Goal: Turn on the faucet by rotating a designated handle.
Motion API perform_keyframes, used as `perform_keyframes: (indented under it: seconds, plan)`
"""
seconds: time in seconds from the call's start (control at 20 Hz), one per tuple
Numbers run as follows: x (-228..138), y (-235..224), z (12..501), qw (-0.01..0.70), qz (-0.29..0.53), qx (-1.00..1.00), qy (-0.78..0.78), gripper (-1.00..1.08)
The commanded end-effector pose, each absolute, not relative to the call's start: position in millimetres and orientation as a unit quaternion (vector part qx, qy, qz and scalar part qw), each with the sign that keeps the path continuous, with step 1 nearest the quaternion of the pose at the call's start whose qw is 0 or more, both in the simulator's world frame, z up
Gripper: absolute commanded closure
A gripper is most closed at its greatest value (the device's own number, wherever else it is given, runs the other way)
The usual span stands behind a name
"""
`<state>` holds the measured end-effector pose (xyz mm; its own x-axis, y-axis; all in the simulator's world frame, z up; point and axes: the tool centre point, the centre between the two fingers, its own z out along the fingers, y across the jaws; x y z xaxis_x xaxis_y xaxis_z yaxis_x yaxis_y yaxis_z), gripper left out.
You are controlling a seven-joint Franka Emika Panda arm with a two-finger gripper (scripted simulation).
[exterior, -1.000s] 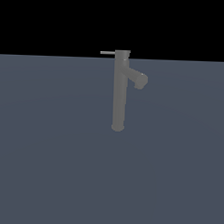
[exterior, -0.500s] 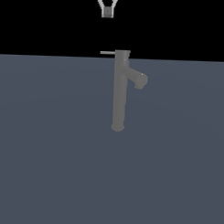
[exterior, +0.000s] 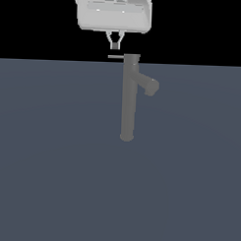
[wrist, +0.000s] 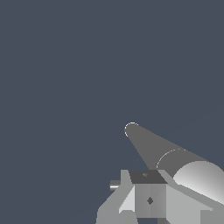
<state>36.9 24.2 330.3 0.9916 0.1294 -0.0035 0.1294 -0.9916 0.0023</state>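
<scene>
Above handle (exterior: pixel 115 57), gripper (exterior: pixel 114 45) hung with fingers close together, holding nothing, not touching. Faucet (exterior: pixel 128 100) stood upright, handle projecting toward exterior view's left. Approach step; next likely descend beside rod, push sideways.

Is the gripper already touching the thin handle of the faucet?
Apart. In the exterior view the gripper hangs above the handle, with a black gap between its fingertips and the rod.
</scene>
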Motion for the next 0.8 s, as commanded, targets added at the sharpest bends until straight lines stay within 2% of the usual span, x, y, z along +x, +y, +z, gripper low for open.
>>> perform_keyframes:
  seconds: [0.0,0.35,0.75]
  plan:
    - [46.4,25.0,318.9,0.001,-0.001,0.998,0.067,1.08]
    - [58.6,25.8,301.8,0.000,0.000,0.998,0.069,1.08]
    - [53.3,26.8,300.8,0.000,0.000,0.998,0.069,1.08]
